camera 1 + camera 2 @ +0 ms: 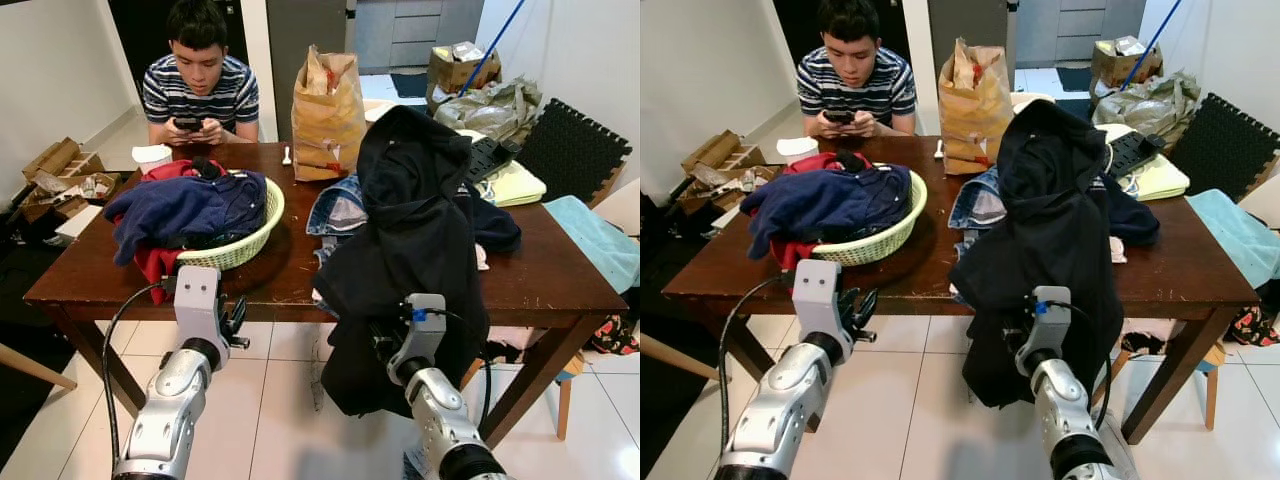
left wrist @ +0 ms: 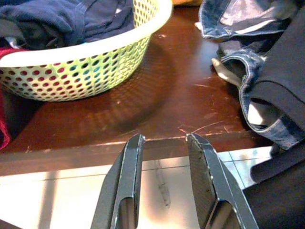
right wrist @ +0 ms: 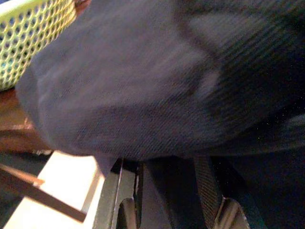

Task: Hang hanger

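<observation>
Right claw (image 1: 385, 340) raised in front of the dark brown wooden worktop (image 1: 290, 275), buried in the folds of a large black fabric garment (image 1: 415, 230) that lies draped over it and its near edge — fingers visible and apart, the garment resting on the worktop, not held up by the claw. Hanger itself not made out anywhere; presumably inside the black garment, whose peaked top and sloping shoulders hint at one, but that is a guess. Long axis of the garment running away from the robot, top toward the far side of the worktop, lower hem draping past the near edge toward the floor. Left claw (image 2: 164, 186) low at the near edge, fingers apart and holding nothing, pointed at the pale green perforated plastic basket (image 1: 255, 240) heaped with navy and red clothes (image 1: 185, 205). Right arm plainly the nearer to the garment, left arm well apart from it. Crumpled blue denim piece (image 1: 335, 210) lying on the worktop just behind the garment, tall brown paper bag (image 1: 327, 100) farther back. At the far side, a seated person in a striped shirt (image 1: 200, 90) looking down at a phone.
</observation>
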`<state>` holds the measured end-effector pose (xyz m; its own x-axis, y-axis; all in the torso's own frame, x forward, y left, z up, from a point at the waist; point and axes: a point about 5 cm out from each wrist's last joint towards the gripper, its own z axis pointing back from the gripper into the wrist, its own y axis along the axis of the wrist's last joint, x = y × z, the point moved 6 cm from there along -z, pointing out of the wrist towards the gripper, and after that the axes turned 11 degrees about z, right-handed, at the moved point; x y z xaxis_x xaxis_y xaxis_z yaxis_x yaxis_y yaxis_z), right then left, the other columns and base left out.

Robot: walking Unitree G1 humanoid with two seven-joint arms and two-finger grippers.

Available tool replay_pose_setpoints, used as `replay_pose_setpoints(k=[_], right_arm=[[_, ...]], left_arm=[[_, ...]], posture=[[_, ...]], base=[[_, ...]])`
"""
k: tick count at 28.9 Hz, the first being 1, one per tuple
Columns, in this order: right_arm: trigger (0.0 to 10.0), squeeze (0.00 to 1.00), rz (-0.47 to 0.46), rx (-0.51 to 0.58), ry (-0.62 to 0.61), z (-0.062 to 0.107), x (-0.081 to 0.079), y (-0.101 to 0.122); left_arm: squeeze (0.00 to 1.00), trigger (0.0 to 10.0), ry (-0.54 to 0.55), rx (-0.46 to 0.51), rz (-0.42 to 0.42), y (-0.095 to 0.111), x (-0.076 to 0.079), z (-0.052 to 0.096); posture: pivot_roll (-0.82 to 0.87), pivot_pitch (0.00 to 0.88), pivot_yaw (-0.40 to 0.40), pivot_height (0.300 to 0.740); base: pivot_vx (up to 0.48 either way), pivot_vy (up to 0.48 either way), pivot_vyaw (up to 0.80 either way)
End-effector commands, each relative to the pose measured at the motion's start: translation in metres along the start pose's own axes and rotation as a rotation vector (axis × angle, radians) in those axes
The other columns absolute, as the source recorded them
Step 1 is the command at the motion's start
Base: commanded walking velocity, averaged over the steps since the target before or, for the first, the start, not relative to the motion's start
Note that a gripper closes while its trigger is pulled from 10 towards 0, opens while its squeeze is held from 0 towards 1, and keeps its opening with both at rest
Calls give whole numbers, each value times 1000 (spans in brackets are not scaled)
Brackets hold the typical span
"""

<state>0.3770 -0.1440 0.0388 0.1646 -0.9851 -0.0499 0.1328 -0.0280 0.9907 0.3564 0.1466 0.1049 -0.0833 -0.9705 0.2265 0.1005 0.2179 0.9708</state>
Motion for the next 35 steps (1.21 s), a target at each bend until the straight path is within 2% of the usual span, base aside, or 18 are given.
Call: replay_pose_setpoints(k=[1,9,15,19,27,31,32,33,35], right_arm=[[10000,0,-24,35,-21,-4,3,10],[10000,0,-40,33,-12,-4,-2,8],[10000,0,-44,41,-21,-3,-1,8],[10000,0,-57,66,-56,-3,6,13],[10000,0,-62,61,-54,-4,5,13],[10000,0,-64,71,-43,-3,1,13],[10000,0,-63,143,-48,-2,1,25],[10000,0,-63,143,-48,-2,1,25],[10000,0,-118,323,-55,3,5,57]], left_arm=[[0,10000,17,-24,4,-4,-5,1],[0,10000,17,-30,9,-3,-6,0],[0,10000,18,-26,-11,-1,-7,2],[0,10000,25,-34,4,-1,-8,1],[0,10000,15,-35,0,0,-8,2],[0,10000,37,13,-4,9,-12,2],[0,10000,60,60,-18,19,-16,2],[0,10000,60,60,-18,19,-16,2],[0,10000,198,155,-68,41,-39,4]], posture=[[70,21,15,740],[76,23,13,740],[79,25,12,740],[83,19,15,740],[87,10,19,740],[88,7,22,740],[91,7,20,740],[91,7,20,740],[99,9,17,740]], base=[[0,0,0],[0,404,0],[0,0,0],[0,0,0],[0,0,0],[0,0,0],[0,0,0],[0,0,0],[0,0,0]])
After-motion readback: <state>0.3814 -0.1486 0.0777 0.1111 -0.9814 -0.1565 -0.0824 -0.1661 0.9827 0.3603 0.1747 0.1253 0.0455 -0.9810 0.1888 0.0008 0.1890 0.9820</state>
